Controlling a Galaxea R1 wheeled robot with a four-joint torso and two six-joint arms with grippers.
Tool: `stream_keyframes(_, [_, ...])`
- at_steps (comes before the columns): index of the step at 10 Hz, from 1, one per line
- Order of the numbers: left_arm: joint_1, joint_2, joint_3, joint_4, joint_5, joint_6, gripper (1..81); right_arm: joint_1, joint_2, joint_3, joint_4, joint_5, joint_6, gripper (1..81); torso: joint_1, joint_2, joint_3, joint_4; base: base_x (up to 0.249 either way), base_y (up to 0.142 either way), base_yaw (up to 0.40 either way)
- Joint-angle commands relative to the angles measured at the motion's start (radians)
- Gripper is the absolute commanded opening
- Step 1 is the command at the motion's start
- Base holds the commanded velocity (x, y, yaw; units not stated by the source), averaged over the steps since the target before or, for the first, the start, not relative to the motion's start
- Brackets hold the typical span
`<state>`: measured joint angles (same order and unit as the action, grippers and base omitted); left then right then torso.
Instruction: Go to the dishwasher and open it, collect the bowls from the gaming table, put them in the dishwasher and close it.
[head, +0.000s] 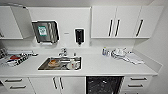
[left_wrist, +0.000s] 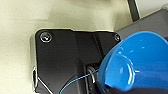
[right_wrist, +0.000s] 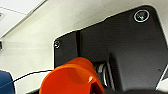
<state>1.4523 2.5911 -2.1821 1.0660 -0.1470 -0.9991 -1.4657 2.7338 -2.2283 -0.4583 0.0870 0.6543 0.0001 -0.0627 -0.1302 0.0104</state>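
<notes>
The dishwasher (head: 104, 85) shows as a dark opening under the white counter, right of the sink cabinet doors. In the left wrist view a blue bowl (left_wrist: 140, 62) hangs tilted close to the camera, its lower rim pinched in my left gripper (left_wrist: 110, 89). An orange bowl (right_wrist: 70, 77) sits just as close in the right wrist view, with my right gripper (right_wrist: 96, 88) shut on its rim. Pale floor lies below both bowls. The gaming table is out of view.
A steel sink (head: 43, 65) with dishes in it is set in the counter (head: 100, 65). White crockery (head: 119, 53) stands at the back right and packets (head: 16, 60) at the left. Drawers (head: 136, 82) are right of the dishwasher and wall cabinets (head: 125, 22) hang above.
</notes>
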Motion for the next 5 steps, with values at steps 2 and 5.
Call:
stream_keyframes(2, [-0.049,-0.026,0.01,0.002,0.02,-0.003,1.0,0.051,-0.017,0.009,-0.014,-0.03,-0.001,1.0,0.0,0.0,0.0,0.0,0.117,0.0,0.0])
stream_keyframes(5, [-0.049,-0.024,0.01,0.002,0.02,-0.003,1.0,0.05,-0.017,0.009,-0.014,-0.03,-0.001,1.0,0.0,0.0,0.0,0.0,0.117,0.0,0.0])
